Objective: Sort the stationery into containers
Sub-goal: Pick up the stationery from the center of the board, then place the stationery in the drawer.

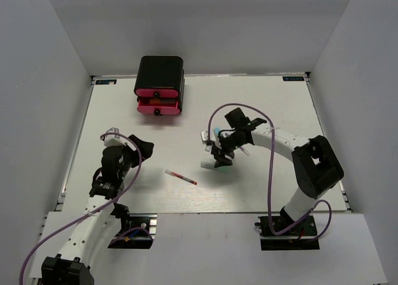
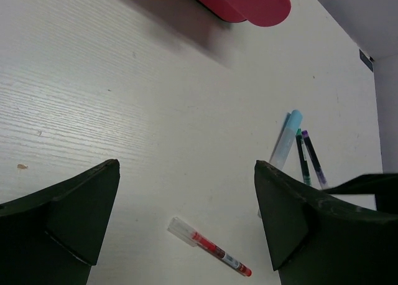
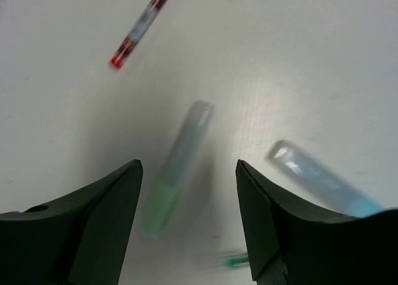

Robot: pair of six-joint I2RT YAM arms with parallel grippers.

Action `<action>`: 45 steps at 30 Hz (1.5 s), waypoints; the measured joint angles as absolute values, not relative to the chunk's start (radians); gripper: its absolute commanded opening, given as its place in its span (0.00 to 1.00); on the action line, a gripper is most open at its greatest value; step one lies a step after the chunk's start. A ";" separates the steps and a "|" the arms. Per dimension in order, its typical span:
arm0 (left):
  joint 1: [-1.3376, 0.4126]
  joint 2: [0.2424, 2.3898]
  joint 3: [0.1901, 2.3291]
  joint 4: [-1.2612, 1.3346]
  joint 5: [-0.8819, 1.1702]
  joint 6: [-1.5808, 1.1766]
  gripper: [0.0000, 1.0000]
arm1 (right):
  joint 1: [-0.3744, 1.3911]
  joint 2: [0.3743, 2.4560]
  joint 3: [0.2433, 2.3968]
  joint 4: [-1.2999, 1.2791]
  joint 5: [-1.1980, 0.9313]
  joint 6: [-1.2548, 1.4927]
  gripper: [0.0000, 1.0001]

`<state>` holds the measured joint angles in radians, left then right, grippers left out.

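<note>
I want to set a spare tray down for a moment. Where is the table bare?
Bare: the stretch between the black cabinet with pink drawers and the thin red-and-clear pen, and the far right corner beyond the right arm. Crowded: under the right hand, where the green highlighter and light-blue highlighter lie close together.

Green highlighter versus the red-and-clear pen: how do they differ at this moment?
The green highlighter is thick, with a pale cap; the red-and-clear pen is thin. The highlighter lies in line with the gap of the open right gripper; the pen lies clear of it, off to one side. Both appear to lie flat on the table, ungripped.
</note>
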<state>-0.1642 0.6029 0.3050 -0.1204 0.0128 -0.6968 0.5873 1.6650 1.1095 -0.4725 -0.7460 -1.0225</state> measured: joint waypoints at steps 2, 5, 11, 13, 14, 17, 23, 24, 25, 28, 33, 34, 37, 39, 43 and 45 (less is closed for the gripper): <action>-0.164 0.618 0.305 -0.118 0.018 -0.697 1.00 | 0.604 1.665 1.064 -0.516 -0.722 -1.011 0.64; -0.164 0.632 0.306 -0.120 0.026 -0.697 1.00 | 0.628 1.666 1.044 -0.519 -0.678 -0.973 0.64; -0.164 0.597 0.306 -0.133 0.034 -0.697 1.00 | 0.667 1.683 1.029 -0.432 -0.567 -0.866 0.61; -0.164 0.573 0.306 -0.138 0.035 -0.698 1.00 | 0.677 1.702 1.028 -0.396 -0.529 -0.834 0.60; -0.164 0.563 0.306 -0.142 0.034 -0.699 1.00 | 0.682 1.713 1.027 -0.380 -0.509 -0.818 0.58; -0.164 0.544 0.305 -0.158 0.034 -0.700 1.00 | 0.694 1.739 1.021 -0.344 -0.463 -0.788 0.57; -0.164 0.542 0.306 -0.171 0.034 -0.701 1.00 | 0.709 1.750 1.016 -0.333 -0.427 -0.782 0.33; -0.164 0.543 0.305 -0.172 0.034 -0.701 1.00 | 0.710 1.750 1.016 -0.333 -0.428 -0.788 0.22; -0.164 0.544 0.306 -0.173 0.034 -0.701 1.00 | 0.712 1.750 1.016 -0.334 -0.429 -0.794 0.17; -0.164 0.552 0.305 -0.173 0.034 -0.701 1.00 | 0.712 1.748 1.017 -0.337 -0.461 -0.820 0.03; -0.164 0.554 0.306 -0.171 0.034 -0.701 1.00 | 0.709 1.740 1.066 -0.367 -0.541 -0.867 0.00; -0.164 0.555 0.305 -0.171 0.034 -0.701 1.00 | 0.708 1.740 1.103 -0.369 -0.558 -0.871 0.00; -0.164 0.554 0.305 -0.171 0.034 -0.701 1.00 | 0.708 1.748 1.253 -0.333 -0.607 -0.864 0.00; -0.164 0.553 0.305 -0.172 0.034 -0.701 1.00 | 0.708 1.764 1.353 -0.261 -0.628 -0.841 0.00; -0.164 0.538 0.300 -0.173 0.034 -0.705 1.00 | 0.710 1.858 1.503 -0.027 -0.653 -0.777 0.00; -0.164 0.533 0.299 -0.172 0.034 -0.707 1.00 | 0.712 1.940 1.568 0.073 -0.658 -0.745 0.00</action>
